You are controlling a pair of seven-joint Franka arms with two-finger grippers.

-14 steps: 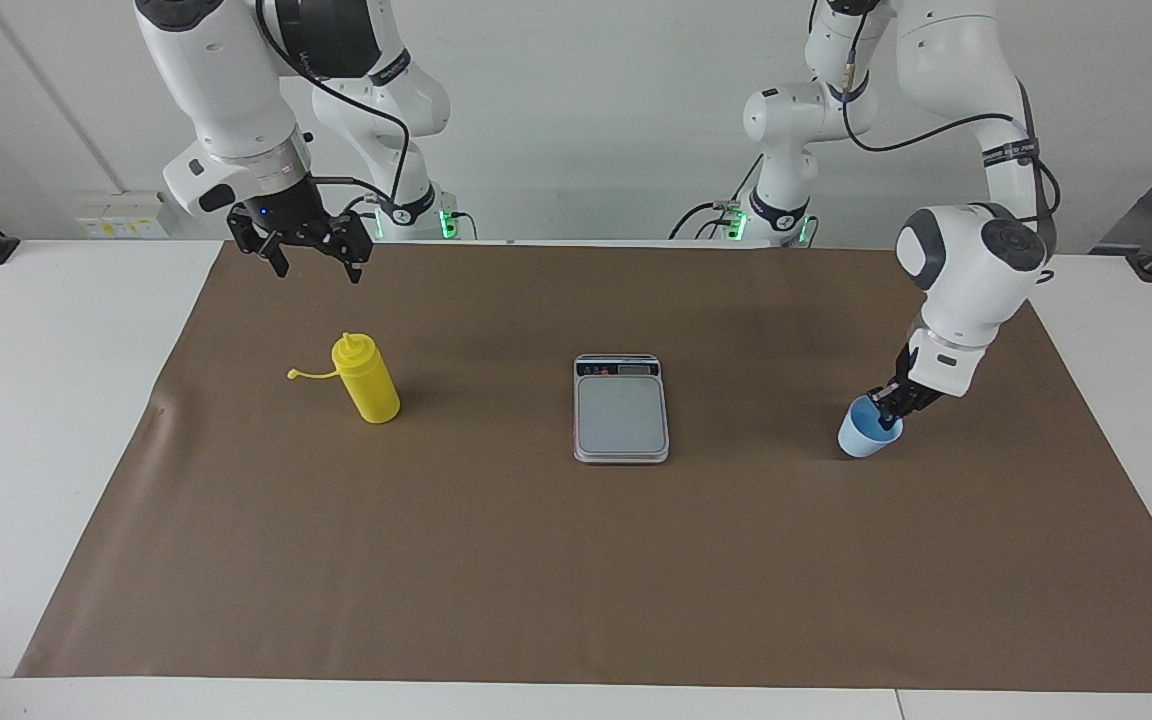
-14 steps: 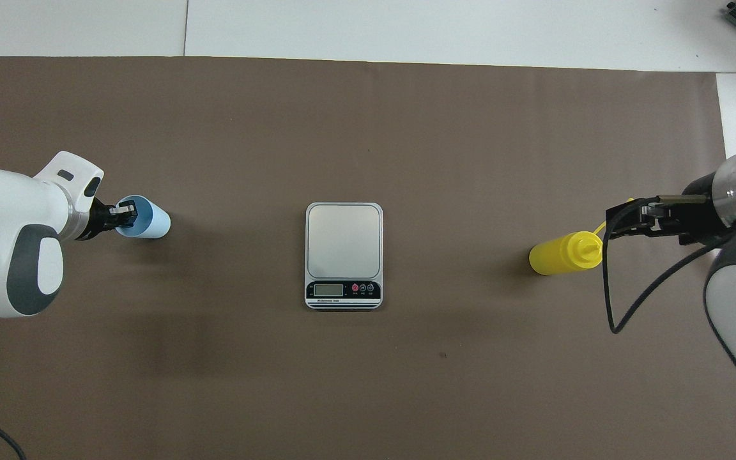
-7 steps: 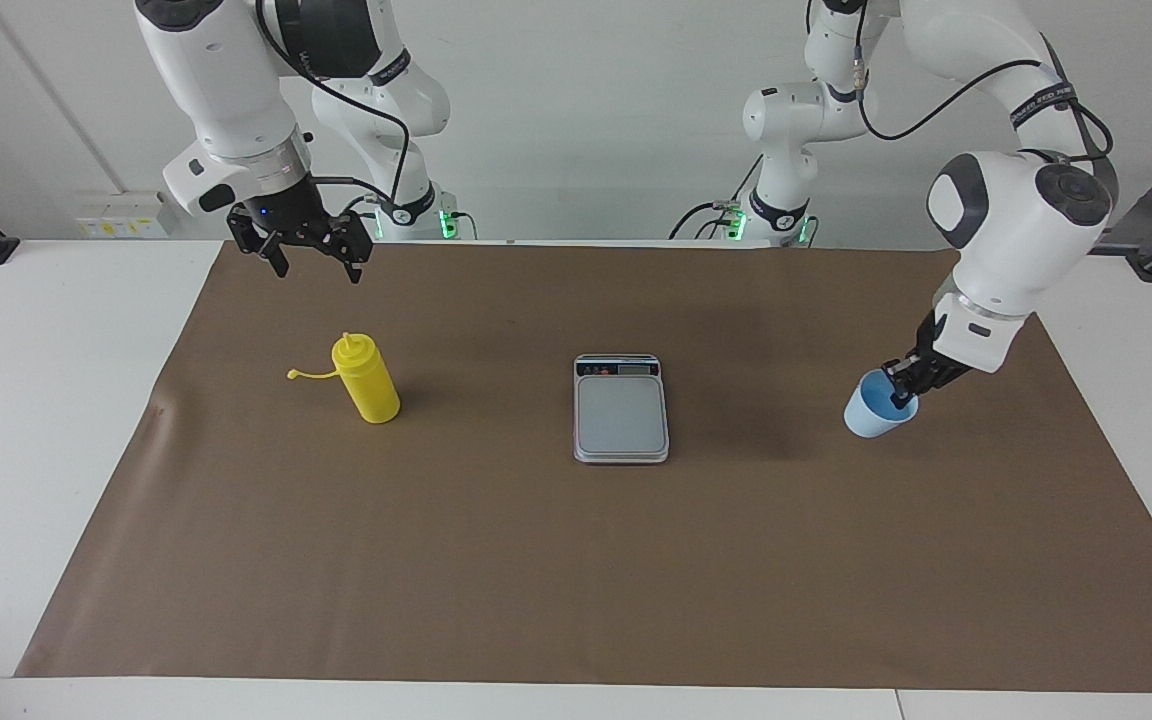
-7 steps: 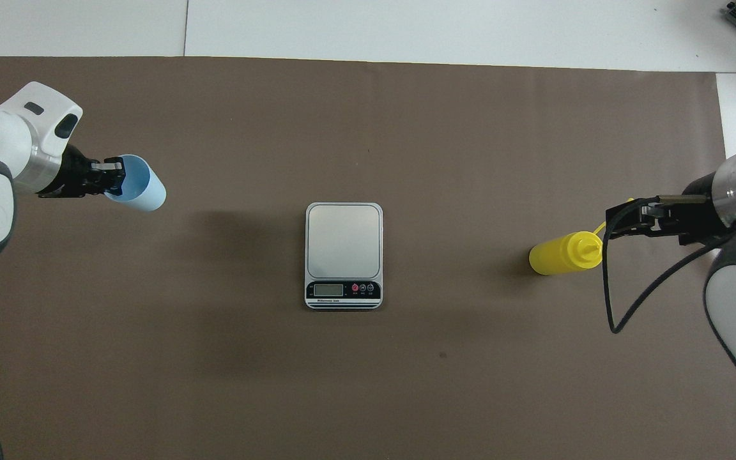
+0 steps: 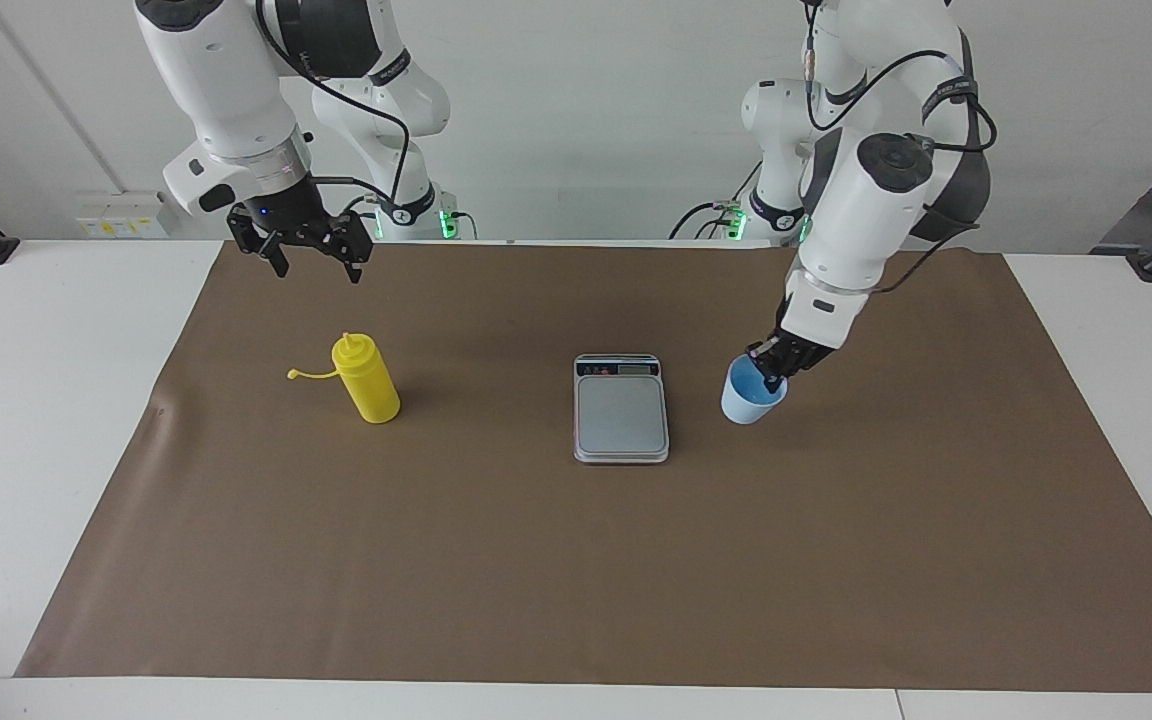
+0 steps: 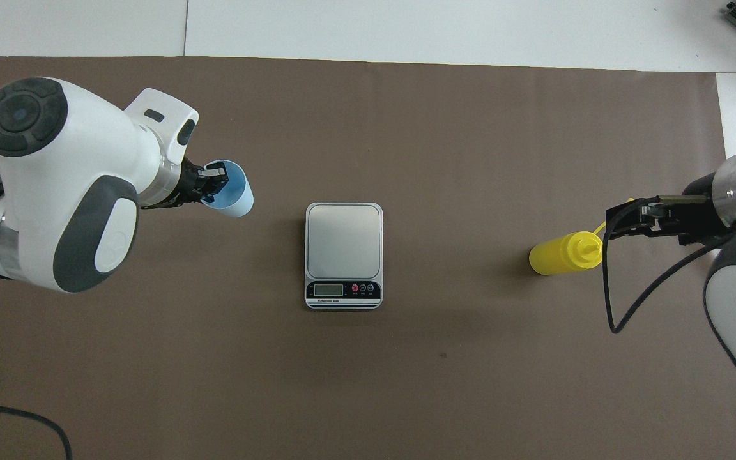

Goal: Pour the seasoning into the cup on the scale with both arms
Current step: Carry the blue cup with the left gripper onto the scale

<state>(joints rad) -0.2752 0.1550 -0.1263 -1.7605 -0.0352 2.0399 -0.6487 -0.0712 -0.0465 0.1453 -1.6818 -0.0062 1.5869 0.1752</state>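
1. Since a second ago the left gripper [image 5: 774,366] has carried the cup [image 5: 752,398] from the left arm's end of the paper toward the middle; a second ago the cup sat low on the brown paper, and it now hangs tilted in the air just beside the scale [image 5: 621,408], at about three o'clock of it in the facing view and ten o'clock in the overhead view.
2. The left gripper's fingers are pressed together on the cup's rim, one finger inside the bright blue interior and one outside; the cup's mouth leans toward the gripper.
3. The scale lies flat at the centre of the brown paper [image 5: 536,580]; its dark display strip is on the short edge nearer to the robots; nothing rests on its plate.
4. The seasoning bottle [image 5: 367,379] stands upright on the paper toward the right arm's end, at nine o'clock of the scale in the facing view and well apart from it; its thin cap strap sticks out sideways from the nozzle.
5. The right gripper [image 5: 314,258] has not moved; it waits in the air at eleven o'clock of the bottle in the facing view, fingers spread and holding nothing.
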